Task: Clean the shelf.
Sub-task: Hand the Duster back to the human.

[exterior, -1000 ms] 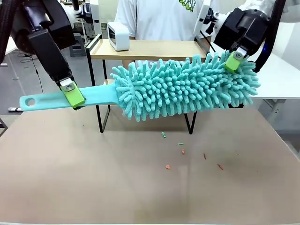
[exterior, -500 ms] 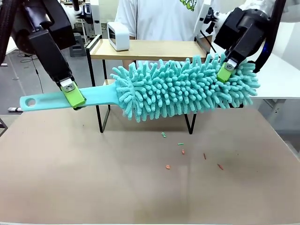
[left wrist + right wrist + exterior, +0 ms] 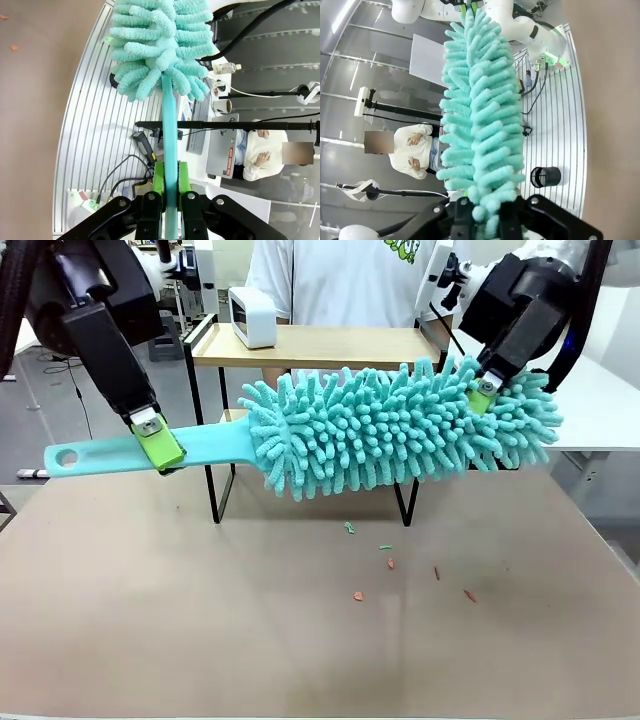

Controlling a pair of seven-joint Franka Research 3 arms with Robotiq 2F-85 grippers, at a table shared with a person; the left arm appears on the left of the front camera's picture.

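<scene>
- Between my two grippers spans a teal microfibre duster, lying nearly level above the table; its flat handle points toward my left arm and its shaggy head toward my right.
- Left gripper: I see its green pads clamped on the flat handle, about midway between the hang-hole at the handle's end and the start of the fringe. From the left wrist camera, the left gripper has one pad on each side of the handle, which runs straight away from the jaws into the duster.
- Right gripper: it presses down into the top of the duster's head near its far end, the jaws closed and the fingertips buried among the strands. From the right wrist camera, the right gripper is clenched on the duster; the fringe hides the pads, so I cannot tell whether they reach the core or only the strands.
- Behind the duster, beyond both grippers, stands the shelf: its top wooden board shows above the fringe, its black legs below it, planted on the table.
- On the top board, toward the left gripper's side, sits a small white box.
- Below the duster's head, nearer me than the shelf's legs, small orange and green scraps lie scattered on the table.
- Past the shelf a person in a white shirt stands at the far edge.
</scene>
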